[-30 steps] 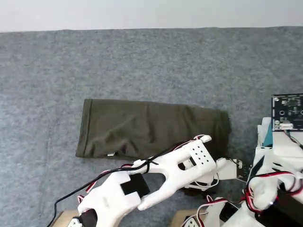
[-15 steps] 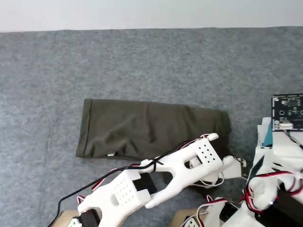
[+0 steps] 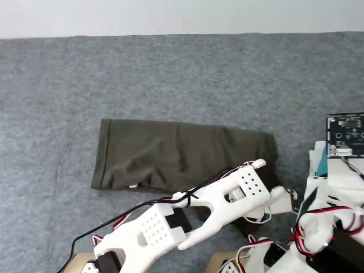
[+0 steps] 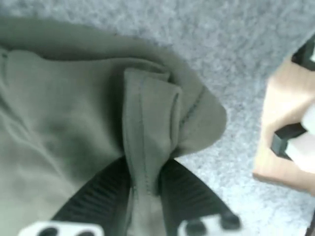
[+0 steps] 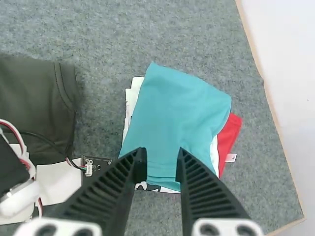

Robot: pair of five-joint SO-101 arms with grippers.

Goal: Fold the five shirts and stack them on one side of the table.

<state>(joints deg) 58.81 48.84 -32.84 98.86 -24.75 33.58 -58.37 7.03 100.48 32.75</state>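
Pinching fold of olive shirt (image 4: 59, 108) in left gripper (image 4: 145, 179), jaws clamped tight on it. Hovering right gripper (image 5: 158, 167) slightly apart, empty, directly above teal shirt (image 5: 179, 118) topping 3-shirt stack.

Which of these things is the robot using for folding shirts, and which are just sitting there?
For the job:
olive shirt, pinched at a fold by the left gripper
teal shirt, stacked on a white shirt and a red shirt
right gripper, open above them

Just sitting there:
grey mat
wooden base
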